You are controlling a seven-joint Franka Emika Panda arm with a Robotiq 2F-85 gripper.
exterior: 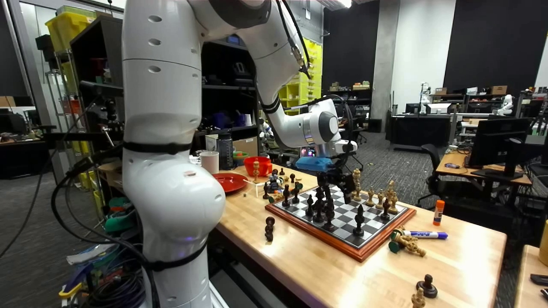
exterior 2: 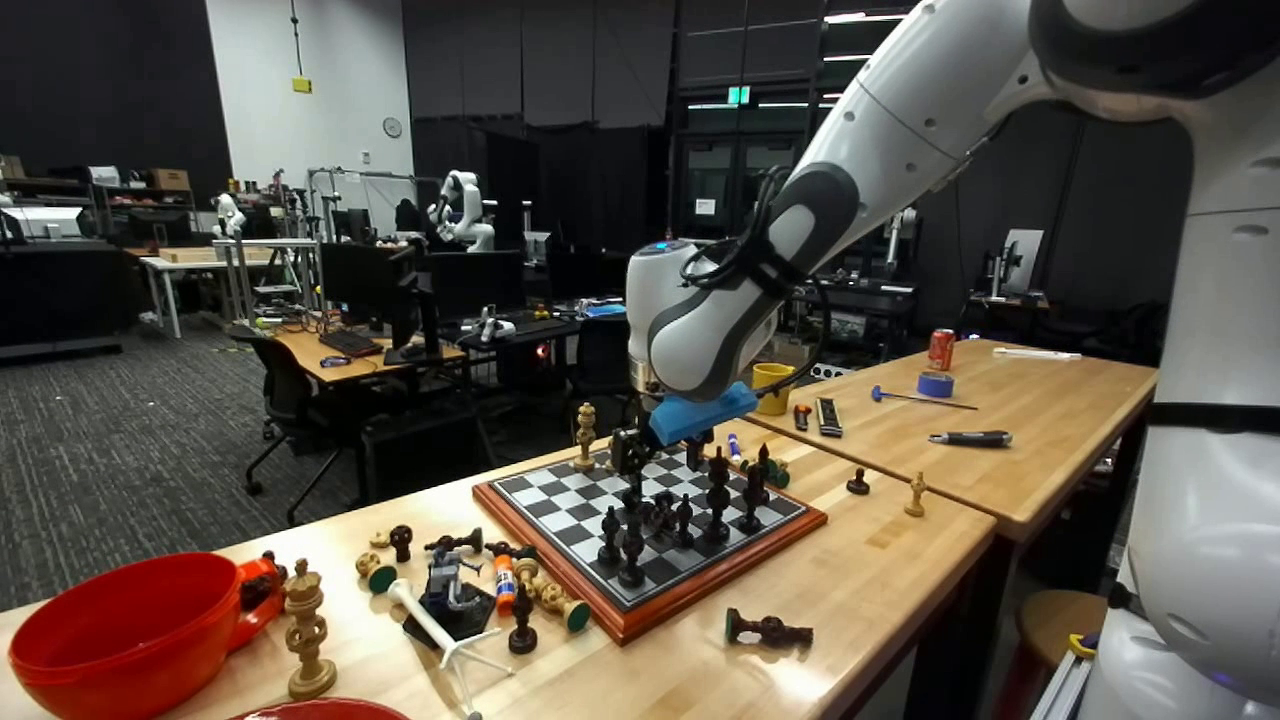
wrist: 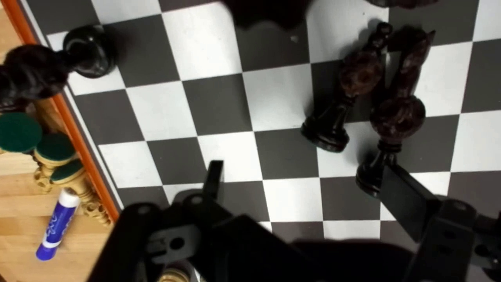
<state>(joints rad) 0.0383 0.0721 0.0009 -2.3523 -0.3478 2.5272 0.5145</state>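
My gripper [wrist: 300,166] is open above a black-and-white chessboard, with only bare squares seen between its fingers. In an exterior view the gripper [exterior 2: 662,470] hangs low over the board's middle, a blue pad [exterior 2: 700,412] above it. Two dark pieces stand close to the right finger [wrist: 407,201]: one nearer [wrist: 397,121] whose base this finger partly overlaps in the view, and one farther [wrist: 360,76]. Contact with it cannot be told. Another dark piece [wrist: 90,53] is by the board's edge. The red-brown board frame [exterior: 314,230] surrounds several upright dark and light pieces.
A dark piece [exterior 2: 768,629] lies on the table in front of the board. Fallen light pieces [exterior: 406,244] and a blue marker [exterior: 428,235] lie beside it, with a glue stick [exterior: 439,212] upright. A red bowl [exterior 2: 130,640], white tripod [exterior 2: 440,630] and loose pieces crowd the opposite side.
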